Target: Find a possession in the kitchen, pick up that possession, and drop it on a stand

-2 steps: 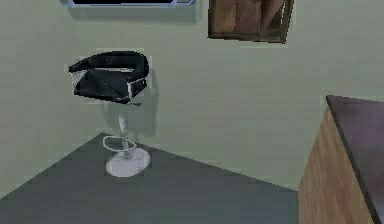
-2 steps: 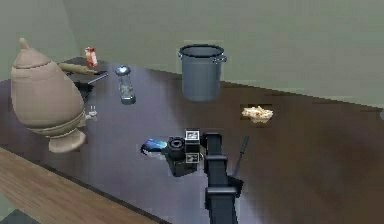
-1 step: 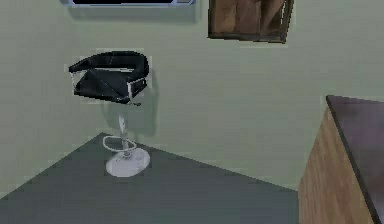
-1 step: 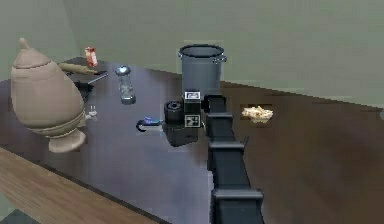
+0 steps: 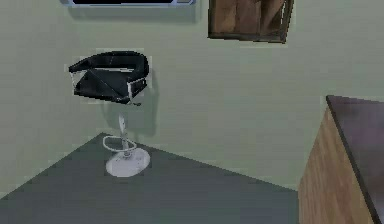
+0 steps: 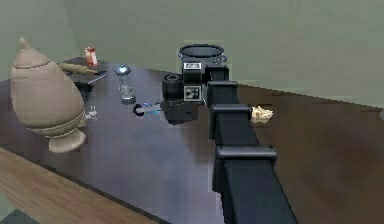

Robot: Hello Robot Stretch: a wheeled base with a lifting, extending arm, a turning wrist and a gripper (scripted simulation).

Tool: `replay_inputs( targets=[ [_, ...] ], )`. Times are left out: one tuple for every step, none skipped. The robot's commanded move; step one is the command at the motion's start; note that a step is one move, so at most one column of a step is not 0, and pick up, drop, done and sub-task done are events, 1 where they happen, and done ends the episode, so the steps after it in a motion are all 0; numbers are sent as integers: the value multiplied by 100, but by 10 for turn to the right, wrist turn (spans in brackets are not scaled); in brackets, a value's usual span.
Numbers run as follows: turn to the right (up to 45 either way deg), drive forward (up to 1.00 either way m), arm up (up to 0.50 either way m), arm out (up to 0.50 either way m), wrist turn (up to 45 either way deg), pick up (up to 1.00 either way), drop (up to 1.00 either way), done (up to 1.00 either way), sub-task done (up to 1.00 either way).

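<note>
Our gripper (image 6: 148, 107) lies near a small bluish item (image 6: 138, 110) on the dark glossy countertop (image 6: 130, 155); we cannot tell if it holds anything, and judge pickup underway, lift next.

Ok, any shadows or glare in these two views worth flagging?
Forward view: the stool throws a soft grey shadow on the wall behind it, with no glare. Arm side view: even light, with only a faint sheen on the dark tabletop.
</note>
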Motion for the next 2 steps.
replay_inputs(
  targets=[
    [0,0,0,0,-450,0,0,0,0],
    [0,0,0,0,-450,0,0,0,0]
  ],
)
